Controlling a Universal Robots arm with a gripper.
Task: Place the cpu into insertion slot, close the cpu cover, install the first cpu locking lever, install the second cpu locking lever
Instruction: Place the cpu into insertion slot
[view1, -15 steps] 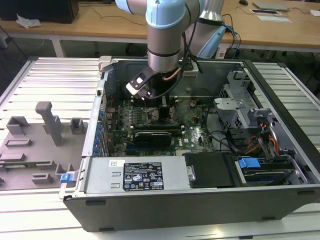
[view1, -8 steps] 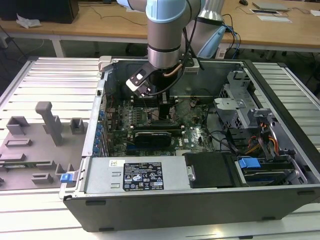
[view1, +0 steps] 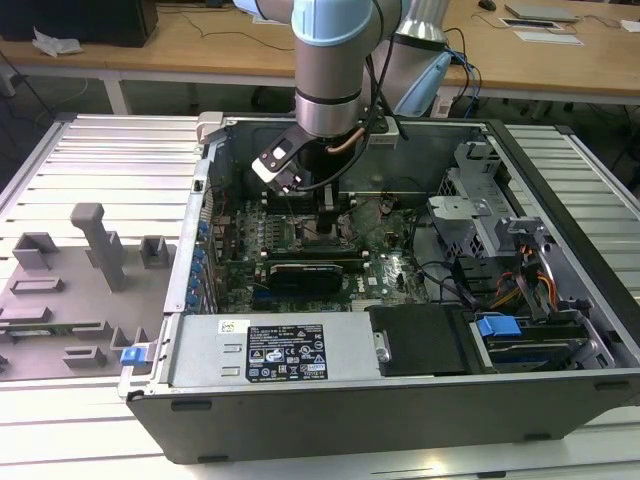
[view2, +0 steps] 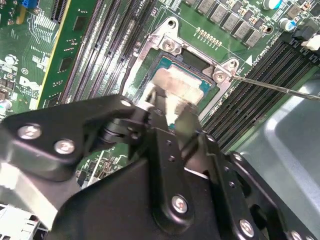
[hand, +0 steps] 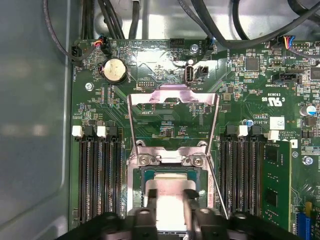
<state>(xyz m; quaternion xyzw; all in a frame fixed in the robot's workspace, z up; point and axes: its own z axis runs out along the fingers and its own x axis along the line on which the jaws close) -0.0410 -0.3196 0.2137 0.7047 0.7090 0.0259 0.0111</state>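
Memory slots (hand: 97, 175) flank the insertion slot (hand: 172, 171), cpu cover (hand: 172, 95) raised; hand (hand: 171, 194) at the cpu (hand: 170, 181), grip indiscernible.

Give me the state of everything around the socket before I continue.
chip: down in the socket, uncovered
socket: filled by the chip
cover: hinged up, open
lever: unlatched, standing free
hand: low over the chip
case: side panel off
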